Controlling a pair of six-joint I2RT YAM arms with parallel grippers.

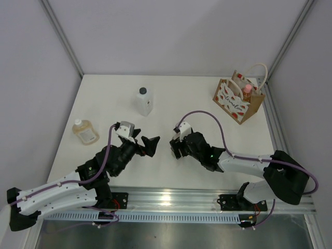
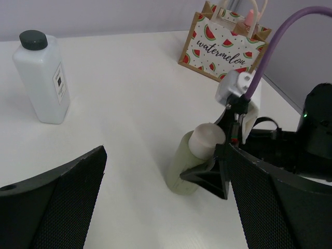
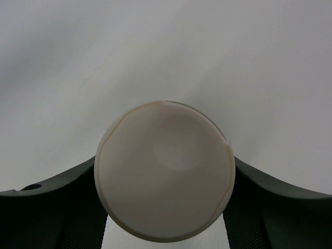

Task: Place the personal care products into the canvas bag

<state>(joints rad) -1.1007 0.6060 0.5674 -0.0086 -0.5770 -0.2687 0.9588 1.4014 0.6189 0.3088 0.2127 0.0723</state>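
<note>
A beige cylinder (image 2: 188,163) with a cream cap (image 3: 165,171) is held tilted over the white table, mid-right. My right gripper (image 1: 176,148) reaches down over it, and its fingers press both sides, shut on it. My left gripper (image 1: 150,145) hovers open just left of it, holding nothing. The white bottle with black cap (image 1: 144,101) stands at the back centre. The squat amber flask (image 1: 85,132) sits at the left. The canvas bag (image 1: 237,101) stands at the back right with the orange, pink-capped bottle (image 1: 247,92) inside.
Grey walls close the table on three sides. A metal rail (image 1: 171,199) with both arm bases runs along the near edge. A purple cable (image 1: 207,116) arcs above the right arm.
</note>
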